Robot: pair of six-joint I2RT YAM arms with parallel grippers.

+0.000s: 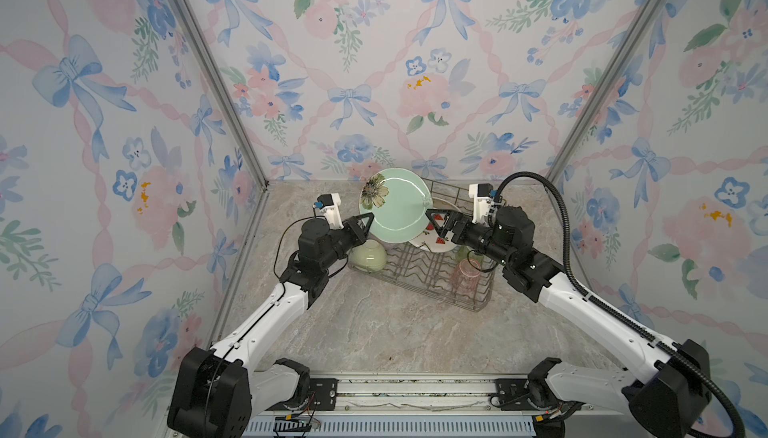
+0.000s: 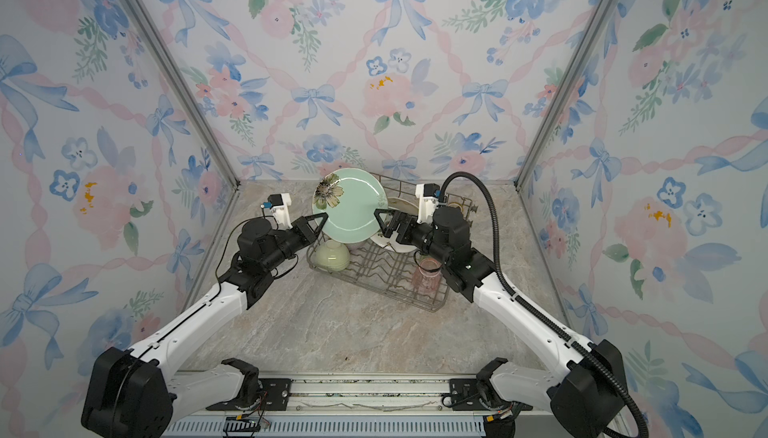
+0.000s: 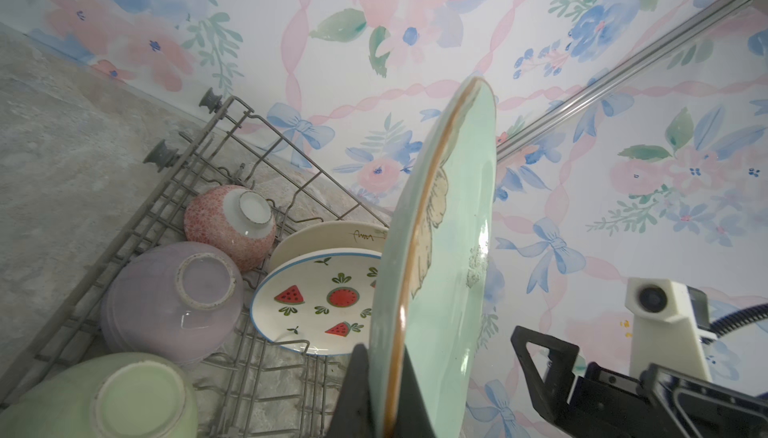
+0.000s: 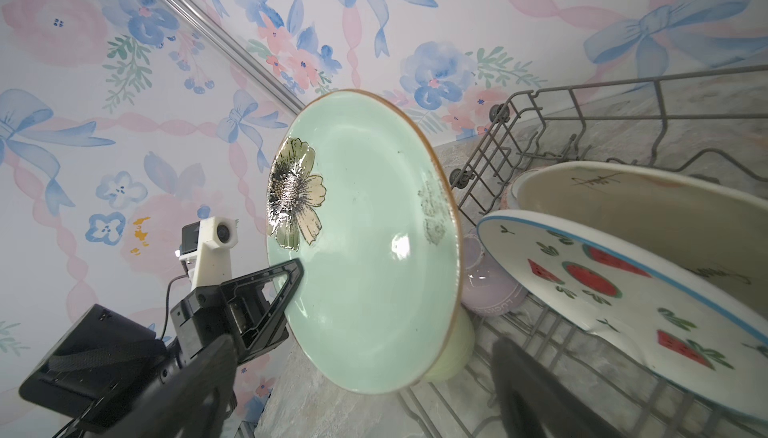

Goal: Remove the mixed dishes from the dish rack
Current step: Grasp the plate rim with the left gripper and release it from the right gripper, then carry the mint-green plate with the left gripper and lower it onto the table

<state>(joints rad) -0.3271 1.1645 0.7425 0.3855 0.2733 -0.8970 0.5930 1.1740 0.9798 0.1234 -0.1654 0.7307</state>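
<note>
- Plates: three. The mint plate (image 1: 399,207) is held in the left gripper (image 1: 369,221). The fruit-print plate (image 3: 320,298) and the cream plate (image 3: 328,234) are just beside the right gripper (image 1: 435,223).
- Bowls: three, near the left gripper: pink bowl (image 3: 230,223), lilac bowl (image 3: 170,298), green bowl (image 3: 99,398).
- Tumblers: two can be made out, just in front of the right gripper: pink tumbler (image 1: 467,278), greenish tumbler (image 1: 464,253).
- Dish rack (image 1: 436,286): one.
- Grippers: two.

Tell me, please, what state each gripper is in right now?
Left gripper: shut on the rim of the mint plate.
Right gripper: open by the plate's opposite edge, gripping nothing.
</note>
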